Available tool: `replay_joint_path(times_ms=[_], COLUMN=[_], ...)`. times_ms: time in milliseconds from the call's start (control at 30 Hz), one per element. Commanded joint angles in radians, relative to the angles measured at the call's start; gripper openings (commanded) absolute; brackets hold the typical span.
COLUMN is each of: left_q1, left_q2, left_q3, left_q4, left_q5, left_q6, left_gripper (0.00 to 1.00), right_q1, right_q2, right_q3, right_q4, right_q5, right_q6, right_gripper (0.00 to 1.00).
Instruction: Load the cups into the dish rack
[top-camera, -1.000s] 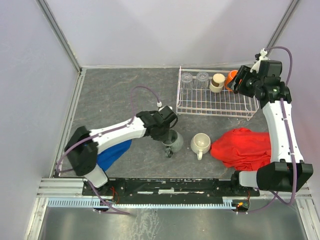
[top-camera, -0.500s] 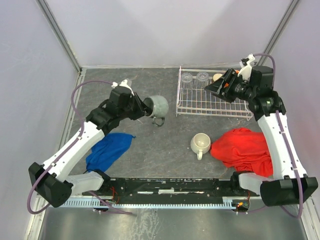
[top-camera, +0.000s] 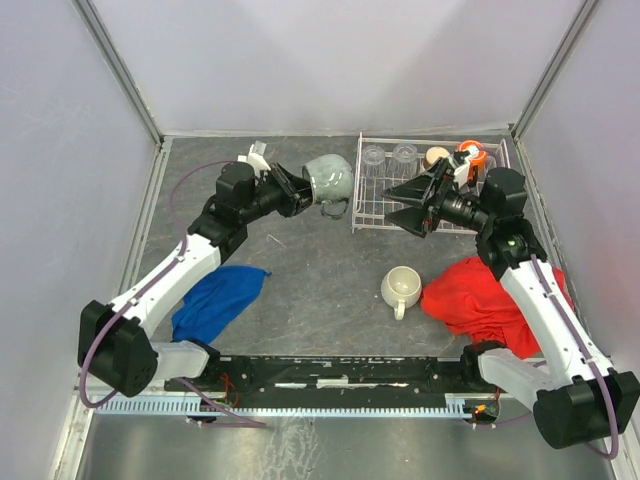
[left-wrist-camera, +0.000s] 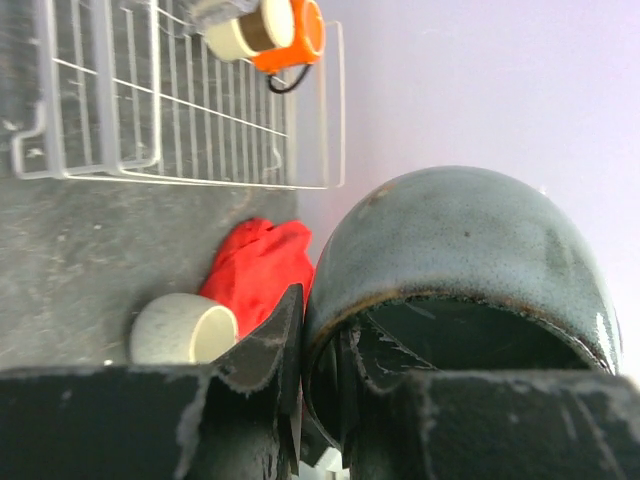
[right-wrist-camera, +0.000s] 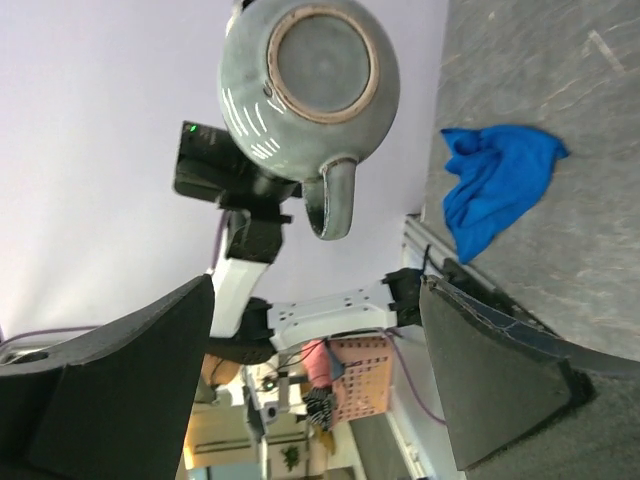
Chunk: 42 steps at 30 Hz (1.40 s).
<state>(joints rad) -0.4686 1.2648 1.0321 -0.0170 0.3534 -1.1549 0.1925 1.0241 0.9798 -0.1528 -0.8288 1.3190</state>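
My left gripper (top-camera: 296, 192) is shut on the rim of the grey-green mug (top-camera: 330, 180), held in the air just left of the white wire dish rack (top-camera: 372, 215); one finger is inside the rim (left-wrist-camera: 385, 345). My right gripper (top-camera: 400, 204) is open and empty above the rack's left part, pointing at the mug, whose base shows in the right wrist view (right-wrist-camera: 310, 72). In the rack's back row stand two clear glass tumblers (top-camera: 388, 155), a tan cup (top-camera: 436, 156) and an orange mug (top-camera: 470, 153). The cream-white mug (top-camera: 401, 287) lies on the table.
A red cloth (top-camera: 490, 290) lies at the right, next to the cream-white mug. A blue cloth (top-camera: 218, 300) lies at the near left. Walls enclose the grey table on three sides.
My left arm lifted the grey-green mug from the table and carried it back toward the rack. My right arm swung left from the orange mug, over the rack.
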Motion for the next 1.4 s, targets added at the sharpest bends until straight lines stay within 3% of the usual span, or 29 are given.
replay_joint_path(times_ms=[0, 400, 800, 1167, 1367], left_q1=[0.001, -0.002, -0.004, -0.007, -0.006], left_q2=[-0.001, 0.015, -0.008, -0.016, -0.032], left_q3=[-0.023, -0.040, -0.017, -0.013, -0.026], left_q4=[0.407, 0.471, 0.426, 0.416, 0.424], left_q5=[0.101, 0.096, 0.061, 0.054, 0.051], left_q6=[-0.222, -0.278, -0.185, -0.154, -0.155], left_gripper=[0.03, 0.03, 0.03, 0.03, 0.03], right_q1=[0.058, 0.280, 0.423, 0.472, 0.473], right_q2=[-0.027, 0.048, 0.180, 0.211, 0.199], right_q3=[-0.049, 0.019, 0.063, 0.022, -0.008], right_q4=[0.261, 0.199, 0.391, 0.493, 0.527], right_q5=[0.014, 0.235, 0.388, 0.507, 0.559], right_q6=[0.185, 0.040, 0.083, 0.088, 0.091], right_gripper=[0.91, 0.89, 0.85, 0.56, 0.52])
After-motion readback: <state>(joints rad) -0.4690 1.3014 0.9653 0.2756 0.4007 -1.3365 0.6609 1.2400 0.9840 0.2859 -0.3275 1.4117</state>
